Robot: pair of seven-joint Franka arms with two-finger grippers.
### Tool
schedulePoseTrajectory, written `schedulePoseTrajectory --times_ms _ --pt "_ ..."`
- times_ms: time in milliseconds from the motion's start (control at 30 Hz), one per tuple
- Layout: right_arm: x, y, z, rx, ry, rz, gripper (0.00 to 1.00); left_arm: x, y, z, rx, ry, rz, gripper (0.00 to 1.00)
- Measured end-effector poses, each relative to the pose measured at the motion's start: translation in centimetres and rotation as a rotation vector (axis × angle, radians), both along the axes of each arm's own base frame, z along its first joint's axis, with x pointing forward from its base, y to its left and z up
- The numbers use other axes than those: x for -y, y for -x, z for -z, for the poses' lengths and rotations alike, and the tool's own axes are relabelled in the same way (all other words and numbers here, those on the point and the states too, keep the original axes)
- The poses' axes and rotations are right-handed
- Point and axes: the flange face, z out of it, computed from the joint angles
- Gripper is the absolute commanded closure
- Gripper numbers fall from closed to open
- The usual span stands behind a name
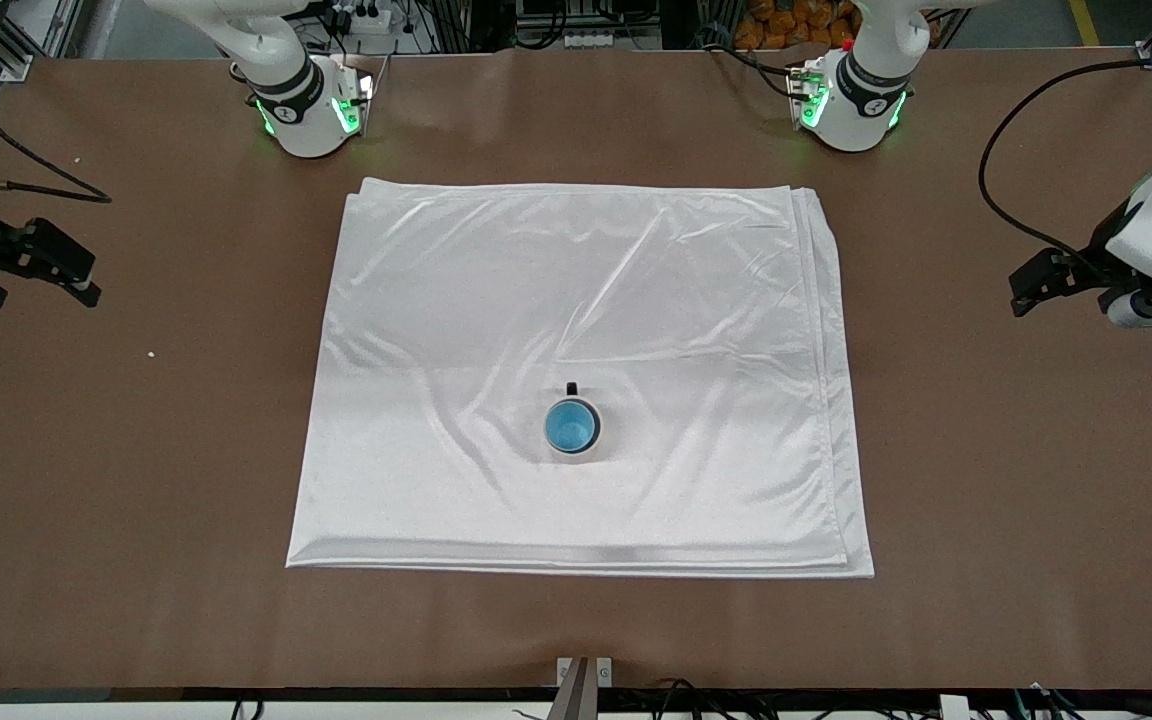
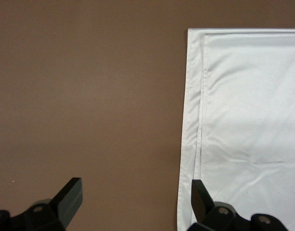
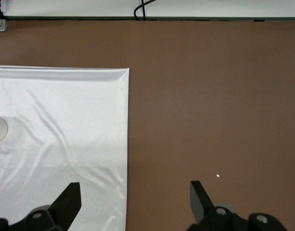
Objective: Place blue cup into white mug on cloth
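The blue cup (image 1: 570, 427) sits inside the white mug (image 1: 573, 430), which stands on the cloth (image 1: 576, 300), on the part nearer the front camera. The left gripper (image 1: 1036, 290) hangs over bare table past the cloth's edge at the left arm's end, fingers wide apart and holding nothing. The right gripper (image 1: 56, 270) hangs over bare table at the right arm's end of the cloth, also wide open and empty.

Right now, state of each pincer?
Left pincer: open, empty, over the brown table.
Right pincer: open, empty, over the table.
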Motion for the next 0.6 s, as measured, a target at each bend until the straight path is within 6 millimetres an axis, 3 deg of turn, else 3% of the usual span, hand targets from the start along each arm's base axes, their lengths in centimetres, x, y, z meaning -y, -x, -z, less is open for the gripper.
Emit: schedulePoseTrajectory --times_ms 600 --pt "0.0 1.0 1.0 -0.099 0.001 0.000 0.00 0.7 1.9 -1.2 -0.104 0.026 0.069 0.00"
